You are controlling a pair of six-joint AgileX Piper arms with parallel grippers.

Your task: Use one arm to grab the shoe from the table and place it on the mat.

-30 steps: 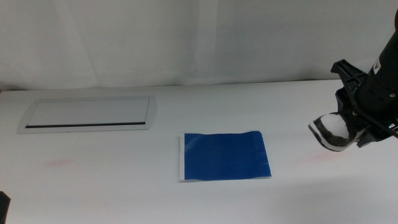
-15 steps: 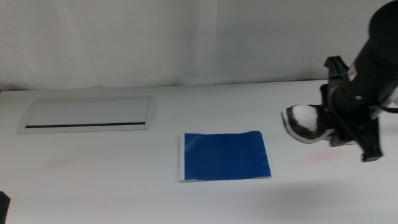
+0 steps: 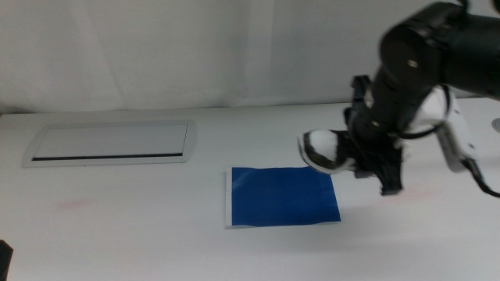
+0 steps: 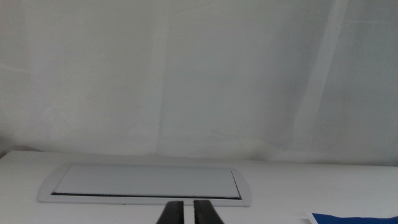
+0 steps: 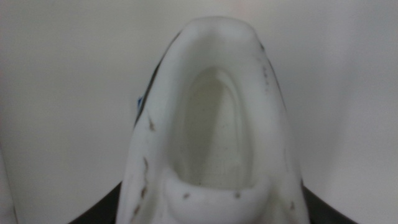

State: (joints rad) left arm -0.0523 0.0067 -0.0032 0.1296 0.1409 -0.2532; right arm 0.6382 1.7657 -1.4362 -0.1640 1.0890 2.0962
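Observation:
The shoe (image 3: 323, 150), white with black overlays, hangs in the air in the middle view. Its toe points left, over the far right corner of the dark-blue mat (image 3: 283, 195). My right gripper (image 3: 361, 153) is shut on the shoe's middle, and the black arm reaches in from the right. The right wrist view is filled by the shoe's white opening (image 5: 214, 130), with dark jaws at both lower sides. My left gripper (image 4: 185, 213) waits at the near left, its jaws close together and holding nothing. A corner of the mat (image 4: 364, 218) shows there.
A grey metal panel (image 3: 109, 143) is set into the white table (image 3: 141, 234) at the far left, also seen as the panel (image 4: 146, 184) in the left wrist view. A white curtain hangs behind the table. The left arm's tip (image 3: 4, 259) shows at the bottom left corner.
The right arm has carried the shoe leftward from the table's right edge to the mat's far right corner. The left arm has not moved.

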